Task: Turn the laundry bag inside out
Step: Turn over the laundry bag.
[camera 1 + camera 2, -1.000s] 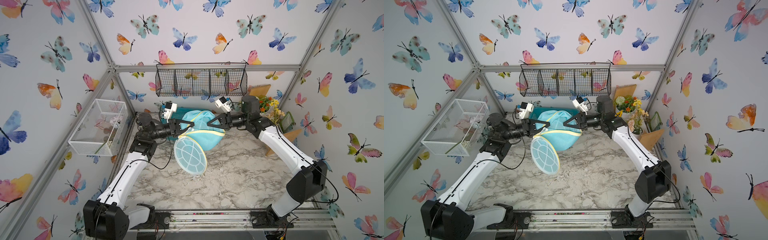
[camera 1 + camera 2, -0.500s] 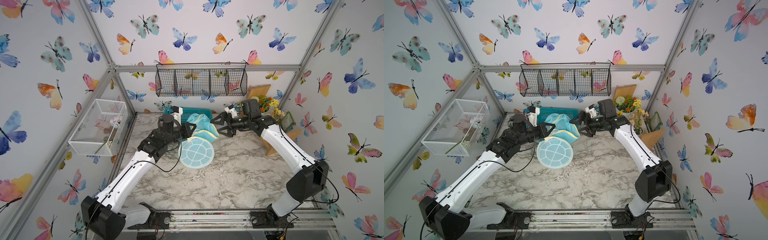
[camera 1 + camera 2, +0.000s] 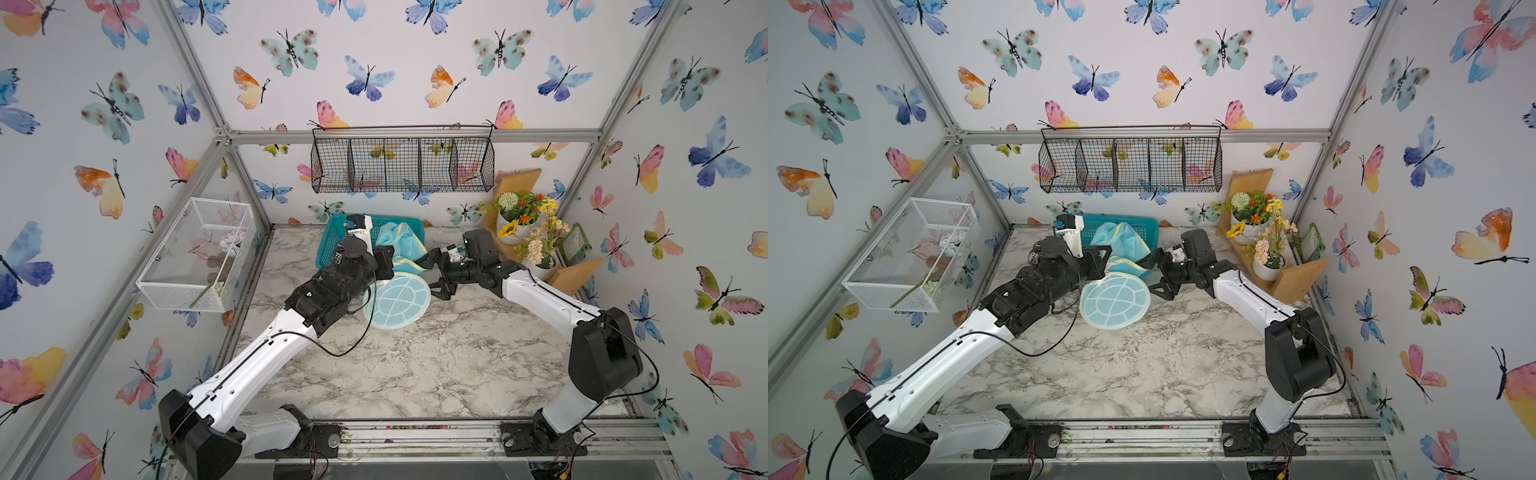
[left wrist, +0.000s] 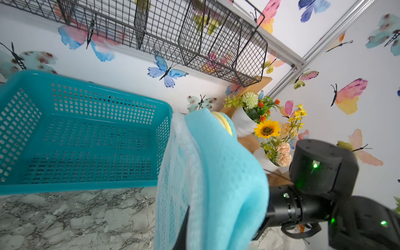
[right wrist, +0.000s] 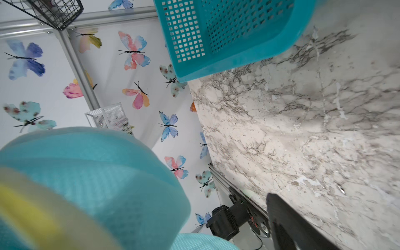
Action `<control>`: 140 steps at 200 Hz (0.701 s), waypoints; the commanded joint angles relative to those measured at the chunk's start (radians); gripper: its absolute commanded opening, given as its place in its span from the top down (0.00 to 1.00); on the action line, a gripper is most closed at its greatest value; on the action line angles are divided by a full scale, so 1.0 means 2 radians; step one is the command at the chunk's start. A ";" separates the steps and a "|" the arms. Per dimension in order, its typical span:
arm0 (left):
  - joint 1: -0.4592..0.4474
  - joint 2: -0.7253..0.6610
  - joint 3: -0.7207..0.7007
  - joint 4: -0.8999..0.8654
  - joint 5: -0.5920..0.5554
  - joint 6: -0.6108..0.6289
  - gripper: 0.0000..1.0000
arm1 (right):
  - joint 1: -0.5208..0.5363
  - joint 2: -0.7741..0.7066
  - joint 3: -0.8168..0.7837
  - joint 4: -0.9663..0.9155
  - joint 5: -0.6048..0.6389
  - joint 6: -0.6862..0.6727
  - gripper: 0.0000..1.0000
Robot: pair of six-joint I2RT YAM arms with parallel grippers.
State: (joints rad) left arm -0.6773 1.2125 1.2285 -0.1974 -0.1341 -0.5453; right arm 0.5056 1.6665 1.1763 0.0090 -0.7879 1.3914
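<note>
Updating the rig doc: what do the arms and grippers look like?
Left arm and right arm: white link shells, black joint housings, thin black cable looping outside each. Left gripper and right gripper: black, angular, white camera module behind.

Tabletop, back half
Laundry bag point(image 3: 397, 301) is hanging from the left gripper just before the plastic basket point(image 3: 330, 241), which is sitting at the back edge; flowerpots point(image 3: 525, 224) are standing in the back right corner.

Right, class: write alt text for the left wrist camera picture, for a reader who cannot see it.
A soft turquoise mesh laundry bag with a yellow seam fills the foreground, close to the camera. Behind it a teal basket sits on a marble table, with potted flowers and the right arm nearby.
</note>
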 commanded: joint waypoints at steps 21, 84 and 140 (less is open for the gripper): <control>0.004 -0.028 -0.016 0.074 -0.022 -0.018 1.00 | 0.007 0.011 -0.036 0.383 -0.041 0.182 0.08; 0.003 -0.026 -0.023 0.083 0.019 -0.037 1.00 | 0.025 0.046 0.022 0.412 -0.064 0.187 0.07; 0.003 -0.023 0.005 0.078 0.024 -0.023 1.00 | 0.049 0.052 0.043 0.246 -0.082 0.087 0.07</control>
State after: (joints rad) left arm -0.6712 1.1763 1.1854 -0.0772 -0.1238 -0.6056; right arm 0.5915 1.7813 1.2392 0.7040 -0.8967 1.7000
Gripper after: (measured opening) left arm 0.094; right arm 0.928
